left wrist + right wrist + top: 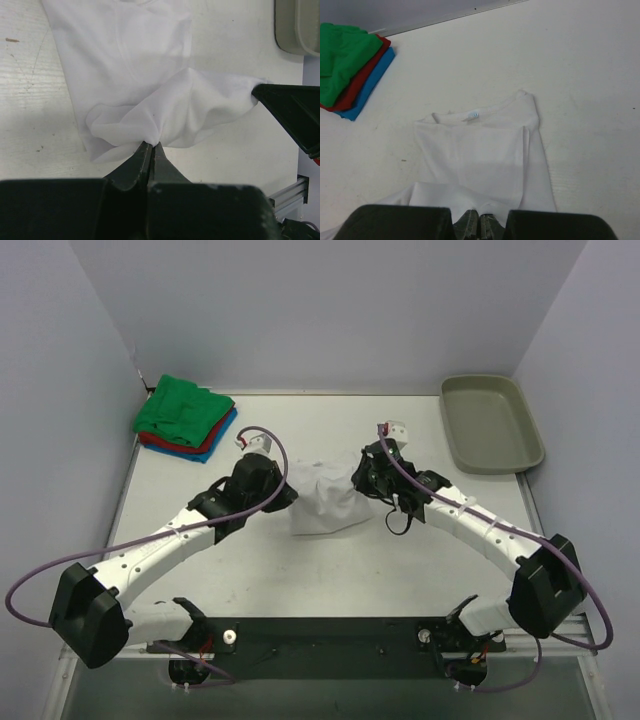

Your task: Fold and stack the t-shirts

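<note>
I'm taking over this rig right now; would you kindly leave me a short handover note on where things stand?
Grippers: the left gripper is shut on the white t-shirt, and the right gripper is shut on the same shirt at its other side.
Things: the white t-shirt lies mid-table, its collar end flat and the gripped end bunched between the two grippers.
Done: the green t-shirt, red t-shirt and blue t-shirt are folded and stacked at the far left corner.
Left: finish folding the white t-shirt and put it on that stack.
</note>
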Controlling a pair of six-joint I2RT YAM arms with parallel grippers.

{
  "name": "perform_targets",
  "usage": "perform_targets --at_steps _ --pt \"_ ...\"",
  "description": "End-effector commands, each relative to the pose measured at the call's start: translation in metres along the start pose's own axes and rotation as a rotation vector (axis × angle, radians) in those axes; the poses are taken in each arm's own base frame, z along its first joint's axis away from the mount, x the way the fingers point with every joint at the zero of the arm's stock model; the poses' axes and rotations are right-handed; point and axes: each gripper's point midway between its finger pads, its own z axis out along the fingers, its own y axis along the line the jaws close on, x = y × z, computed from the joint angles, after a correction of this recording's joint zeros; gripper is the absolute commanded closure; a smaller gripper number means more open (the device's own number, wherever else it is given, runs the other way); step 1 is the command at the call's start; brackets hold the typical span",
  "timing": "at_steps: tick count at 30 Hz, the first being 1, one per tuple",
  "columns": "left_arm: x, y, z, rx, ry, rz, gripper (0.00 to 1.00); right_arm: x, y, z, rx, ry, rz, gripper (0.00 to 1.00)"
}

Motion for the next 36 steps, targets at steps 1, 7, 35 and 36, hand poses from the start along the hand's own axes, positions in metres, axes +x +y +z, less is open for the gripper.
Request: perform_targets --at_steps 1,7,35,36 --pt "-0.041 -0.021 0.001 0.062 -0.094 -0.009 1.0 -0.039 0.024 0.006 -0.07 -0.06 0.007 1.0" --pt "-0.063 -0.014 0.006 0.049 -0.127 -0.033 1.0 -0.062 0.024 0.016 -0.065 -0.073 0.009 1.0" --pt "-0.022 -0.001 -0.001 0.095 -0.024 -0.054 1.0 -0.01 0.005 -0.004 -0.095 0.021 -0.086 1.0" --pt "-0.007 0.001 -0.004 0.089 0.007 -0.048 1.0 0.001 0.004 -0.011 -0.073 0.024 -0.116 1.0"
